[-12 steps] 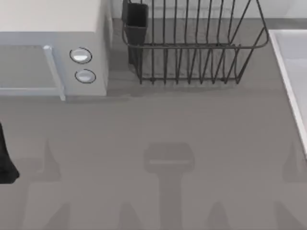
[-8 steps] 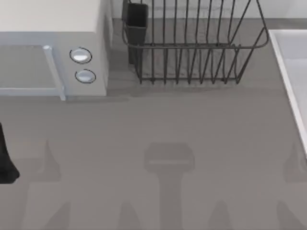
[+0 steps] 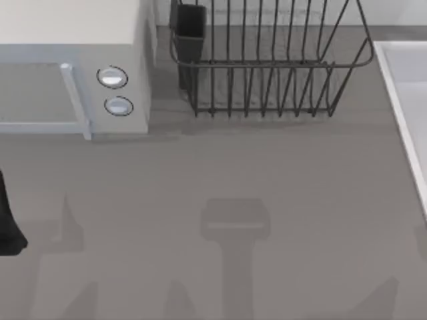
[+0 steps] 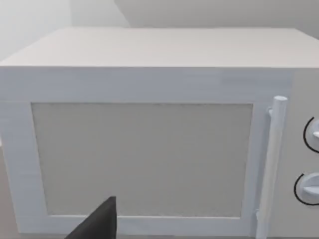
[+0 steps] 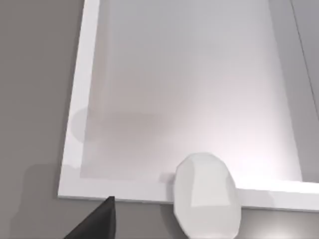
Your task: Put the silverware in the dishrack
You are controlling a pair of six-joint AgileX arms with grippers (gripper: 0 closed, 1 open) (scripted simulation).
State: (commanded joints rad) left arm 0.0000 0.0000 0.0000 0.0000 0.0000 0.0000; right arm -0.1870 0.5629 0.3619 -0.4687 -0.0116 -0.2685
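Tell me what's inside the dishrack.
In the top view the dishrack holds only a dark cup at its left corner, with grey counter showing through the bars. The cup's inside and the rack's far end are hidden.

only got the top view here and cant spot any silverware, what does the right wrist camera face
observer: It looks down on a pale shallow tray with a raised rim.
operator: anything on that tray
observer: A white rounded lump overlaps one stretch of the rim; I cannot tell what it is.
operator: and the left wrist camera
observer: It faces the microwave front on, with the door shut and an upright handle along the door's edge.
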